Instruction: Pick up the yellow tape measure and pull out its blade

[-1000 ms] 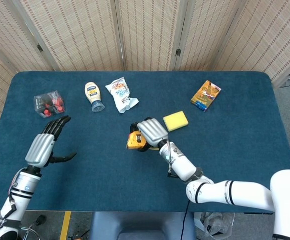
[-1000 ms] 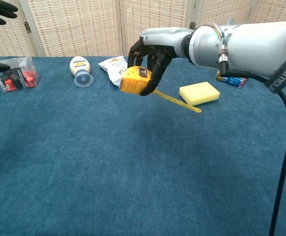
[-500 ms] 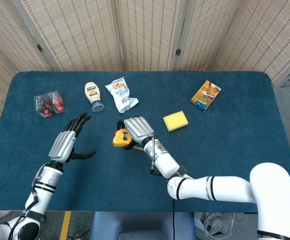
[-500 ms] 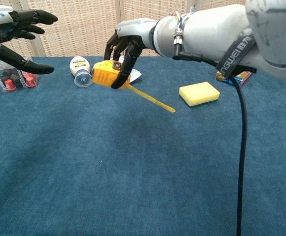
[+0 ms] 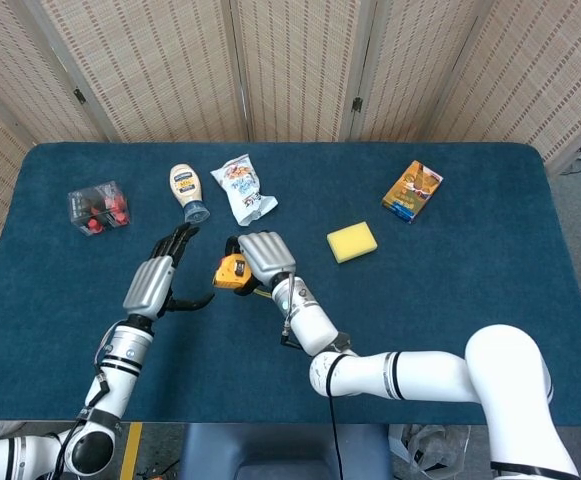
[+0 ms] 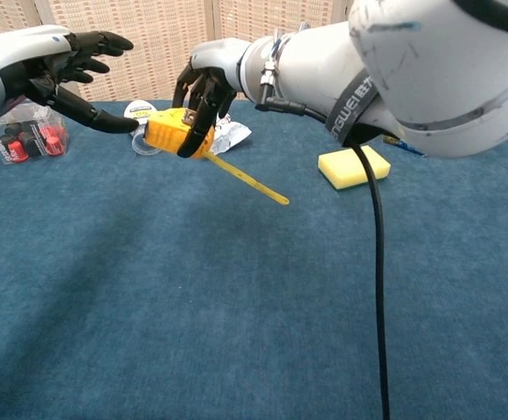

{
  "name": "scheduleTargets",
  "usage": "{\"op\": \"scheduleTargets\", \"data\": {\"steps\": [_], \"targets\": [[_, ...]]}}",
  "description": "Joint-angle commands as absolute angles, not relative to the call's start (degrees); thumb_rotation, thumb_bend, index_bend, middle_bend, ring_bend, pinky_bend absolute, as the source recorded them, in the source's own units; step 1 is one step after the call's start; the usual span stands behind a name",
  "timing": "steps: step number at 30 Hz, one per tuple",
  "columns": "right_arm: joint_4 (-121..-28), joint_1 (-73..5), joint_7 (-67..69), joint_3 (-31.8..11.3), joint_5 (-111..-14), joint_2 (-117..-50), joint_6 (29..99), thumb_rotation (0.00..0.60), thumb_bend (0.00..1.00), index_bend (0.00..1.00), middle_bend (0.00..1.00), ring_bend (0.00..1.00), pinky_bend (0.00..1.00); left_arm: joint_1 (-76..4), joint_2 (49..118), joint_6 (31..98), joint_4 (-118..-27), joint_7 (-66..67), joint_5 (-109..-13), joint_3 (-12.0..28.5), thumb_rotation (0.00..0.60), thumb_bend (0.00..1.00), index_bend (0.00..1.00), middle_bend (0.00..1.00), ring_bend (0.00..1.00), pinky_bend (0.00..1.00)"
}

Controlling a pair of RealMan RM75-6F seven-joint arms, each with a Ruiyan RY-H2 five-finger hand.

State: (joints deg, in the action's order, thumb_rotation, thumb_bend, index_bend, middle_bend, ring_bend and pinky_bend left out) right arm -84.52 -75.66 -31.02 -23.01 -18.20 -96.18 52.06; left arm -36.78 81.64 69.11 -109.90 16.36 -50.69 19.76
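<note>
We hold the yellow plastic tape measure (image 6: 173, 133) in the right hand (image 6: 203, 86), with the dark fingers wrapped over the top of the case. The case is lifted clear of the blue cloth-covered table (image 6: 236, 297), above its left-centre area, so that the blade has room to travel. A length of yellow metal blade (image 6: 247, 178) already projects from the case. It slopes down and toward the robot's right, and its tip hangs free above the cloth.

The left hand (image 6: 57, 66) holds nothing. Its fingers are spread and the thumb reaches toward the case; in the chest view the thumb tip lies just beside the case, and we cannot tell whether it touches. We judge that this hand is placed to take over the case, or to steady it, while the blade is drawn further.

Well apart from the working area lie:
- a yellow rectangular sponge (image 5: 352, 241);
- a white squeeze bottle with a blue label (image 5: 187, 190);
- a white crinkled snack bag (image 5: 243, 187);
- a clear plastic box of red items (image 5: 98, 206);
- an orange and blue carton (image 5: 413, 190).
</note>
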Motion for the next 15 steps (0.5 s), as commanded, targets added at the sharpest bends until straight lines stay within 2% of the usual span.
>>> {"op": "scheduleTargets", "data": {"steps": [1,15], "targets": [[-83.5,-76.1,-30.7,-23.1,-17.8,-97.1,51.7,0.6,0.18,0.61,0.54,0.46,0.24,-37.8,82.7,69.7,-109.4,17.7,-49.2,20.1,0.562,0.24,0.0,0.0,0.0,0.05],[-79.9,-77.5,-28.9,-24.1,-17.7,-99.6,49.7,0.6,0.18,0.61,0.54,0.46,0.24,-39.1,85.1,72.7,-106.9,20.4,-47.5,20.1,0.565,0.24,0.0,0.0,0.0,0.05]]}}
